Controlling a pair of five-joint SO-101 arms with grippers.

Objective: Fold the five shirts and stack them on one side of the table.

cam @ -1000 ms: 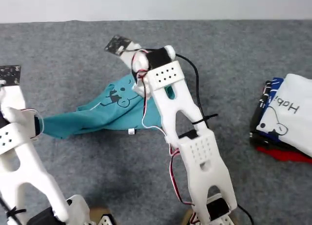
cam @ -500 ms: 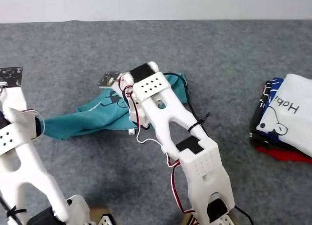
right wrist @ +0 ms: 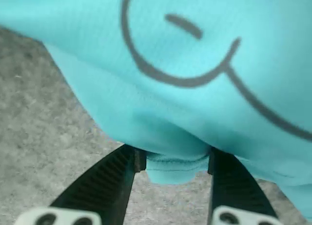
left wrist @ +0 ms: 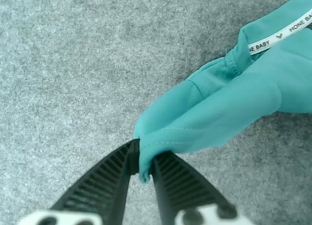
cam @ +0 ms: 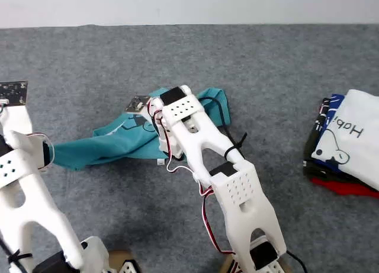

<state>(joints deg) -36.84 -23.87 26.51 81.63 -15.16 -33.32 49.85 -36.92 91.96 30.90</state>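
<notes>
A teal shirt (cam: 112, 143) with a dark line drawing lies stretched across the grey table (cam: 278, 66), left of centre. My left gripper (cam: 48, 153) is at the shirt's left end. In the left wrist view it (left wrist: 142, 159) is shut on a folded edge of the teal shirt (left wrist: 234, 98). My right gripper (cam: 153, 114) is low over the shirt's middle. In the right wrist view its jaws (right wrist: 173, 164) are open around a thick fold of the teal shirt (right wrist: 195, 39), the hem bunched between the fingers. A loop of teal cloth (cam: 214, 101) shows beyond the right arm.
A stack of folded shirts (cam: 349, 137) sits at the table's right edge, white with dark print on top, blue, black and red beneath. Bare grey felt lies between the right arm and that stack, and along the far side.
The right arm has come down from high over the table and toward the near side, carrying its part of the teal shirt down onto the rest. The left arm has stayed put.
</notes>
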